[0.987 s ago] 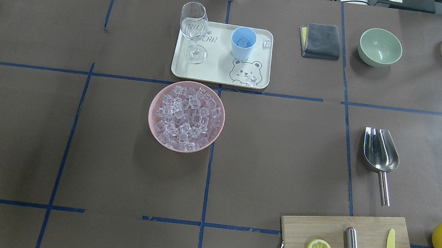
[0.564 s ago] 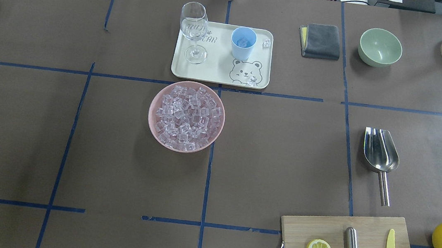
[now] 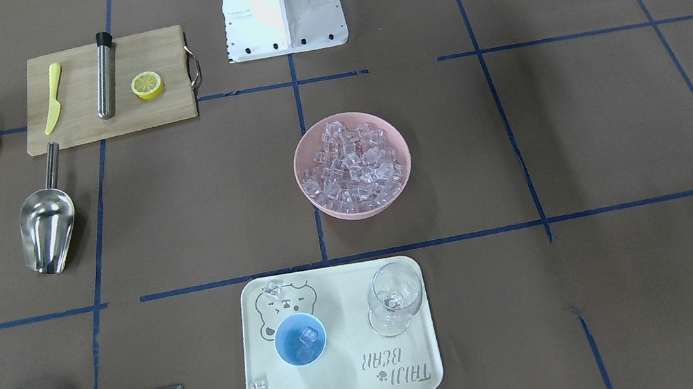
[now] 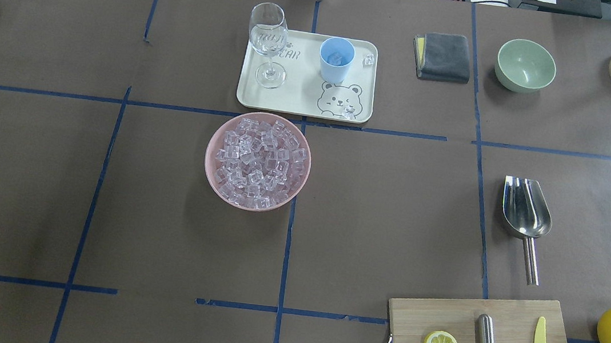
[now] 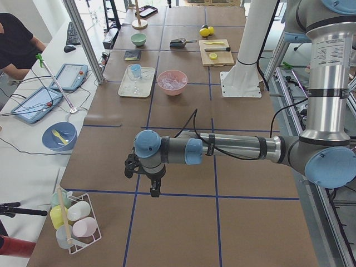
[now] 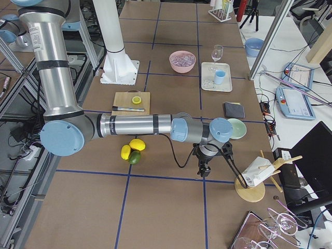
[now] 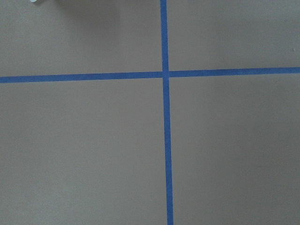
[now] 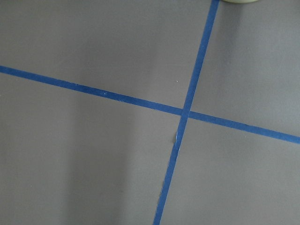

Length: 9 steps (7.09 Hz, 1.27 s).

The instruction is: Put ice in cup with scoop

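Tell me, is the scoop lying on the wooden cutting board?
No, the scoop lies on the brown table, apart from the cutting board.

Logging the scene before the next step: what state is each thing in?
cup: upright on tray, some ice inside.
scoop: lying on table, empty, unheld.
pink bowl: piled with ice.
wine glass: upright on tray.
green bowl: upright, empty.
left gripper: over table; opening unclear.
right gripper: likewise.

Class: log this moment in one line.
shiny steel scoop: lying free | light-blue cup: on cream tray, clear ice inside | left arm, right arm: elsewhere
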Available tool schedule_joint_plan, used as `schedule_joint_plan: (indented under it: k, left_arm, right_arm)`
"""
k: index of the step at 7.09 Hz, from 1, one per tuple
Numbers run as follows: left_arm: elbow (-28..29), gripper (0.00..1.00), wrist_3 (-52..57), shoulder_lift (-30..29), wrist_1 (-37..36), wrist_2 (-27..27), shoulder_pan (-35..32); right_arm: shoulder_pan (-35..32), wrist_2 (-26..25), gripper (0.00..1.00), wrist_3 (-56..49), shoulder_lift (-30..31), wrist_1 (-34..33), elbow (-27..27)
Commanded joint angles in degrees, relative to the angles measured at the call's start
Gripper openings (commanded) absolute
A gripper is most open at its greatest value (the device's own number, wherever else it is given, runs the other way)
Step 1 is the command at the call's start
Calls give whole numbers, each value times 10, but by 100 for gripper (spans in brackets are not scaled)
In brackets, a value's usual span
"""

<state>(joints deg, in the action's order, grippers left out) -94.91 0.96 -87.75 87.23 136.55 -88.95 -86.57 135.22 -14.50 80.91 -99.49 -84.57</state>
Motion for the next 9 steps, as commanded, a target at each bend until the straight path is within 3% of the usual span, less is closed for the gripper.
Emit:
schedule_joint_plan:
  k: [1,2,6,9]
  left_arm:
    - [3,100,0,-3,-4,0,0]
    - [2,100,0,-3,-3,2,0]
    - [1,100,1,-5,-1,6,0]
    - [1,100,1,-7,-1,6,1]
  right_arm:
    - [0,6,100,0,2,0,-4]
    - [0,5,100,0,2,3,-7]
    - [0,5,100,47,28,148,-4]
    - [-1,9,100,57,18,147,-15]
